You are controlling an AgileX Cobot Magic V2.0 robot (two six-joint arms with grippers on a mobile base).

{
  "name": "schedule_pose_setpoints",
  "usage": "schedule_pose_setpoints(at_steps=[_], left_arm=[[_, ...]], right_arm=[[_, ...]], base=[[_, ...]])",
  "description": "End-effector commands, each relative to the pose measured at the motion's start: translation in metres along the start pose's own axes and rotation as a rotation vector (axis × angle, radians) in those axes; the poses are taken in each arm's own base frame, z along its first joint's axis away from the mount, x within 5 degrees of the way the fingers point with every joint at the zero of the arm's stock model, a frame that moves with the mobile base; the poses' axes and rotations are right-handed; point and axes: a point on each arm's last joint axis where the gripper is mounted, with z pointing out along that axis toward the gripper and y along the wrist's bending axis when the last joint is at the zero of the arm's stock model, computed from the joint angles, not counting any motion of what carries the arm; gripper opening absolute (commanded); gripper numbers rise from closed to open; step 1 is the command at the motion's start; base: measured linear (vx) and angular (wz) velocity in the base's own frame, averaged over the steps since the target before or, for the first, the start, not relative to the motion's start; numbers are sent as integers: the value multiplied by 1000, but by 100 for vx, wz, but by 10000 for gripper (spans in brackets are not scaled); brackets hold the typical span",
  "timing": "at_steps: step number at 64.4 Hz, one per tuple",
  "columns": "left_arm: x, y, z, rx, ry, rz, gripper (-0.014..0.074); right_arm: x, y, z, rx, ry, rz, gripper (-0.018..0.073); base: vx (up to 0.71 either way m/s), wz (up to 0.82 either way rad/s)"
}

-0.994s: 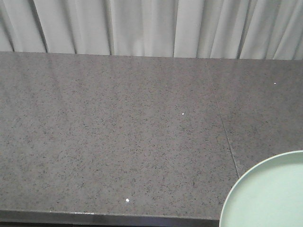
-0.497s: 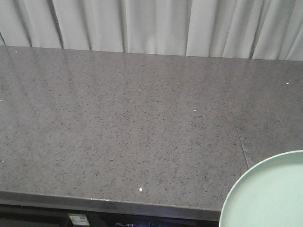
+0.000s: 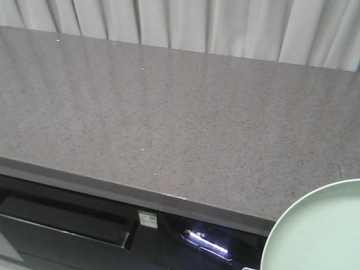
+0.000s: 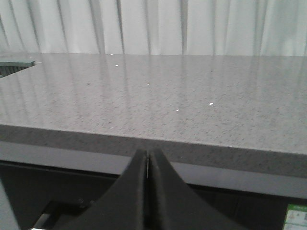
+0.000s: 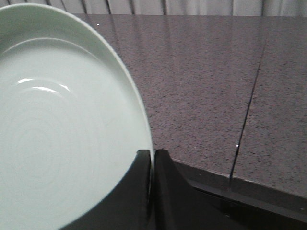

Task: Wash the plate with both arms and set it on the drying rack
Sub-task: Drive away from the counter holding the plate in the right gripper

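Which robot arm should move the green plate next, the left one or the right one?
The right one, I think. The right gripper is pinching the rim of the plate, so it can carry it. The left gripper is shut with nothing in it.

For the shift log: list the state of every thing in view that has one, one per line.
right gripper: shut on the rim of the plate.
plate: held by its rim, not lying on the counter.
left gripper: shut, nothing between its fingers.
curtain: drawn closed.
light strip under the counter: lit.
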Motion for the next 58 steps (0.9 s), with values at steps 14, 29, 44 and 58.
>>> schedule_pose_setpoints(at_steps=[14, 29, 44, 58], left_arm=[[-3, -1, -1, 9, -79, -13, -5], [-3, -1, -1, 9, -79, -13, -5], [-3, -1, -1, 9, -79, -13, -5], [-3, -1, -1, 9, -79, -13, -5]], right_arm=[[-12, 2, -1, -9, -76, 5, -5], [-12, 2, -1, -9, -76, 5, -5], [-12, 2, -1, -9, -76, 5, -5], [-12, 2, -1, -9, -76, 5, -5]], base=[[-18, 50], [-18, 56], [-16, 60], [-12, 51]])
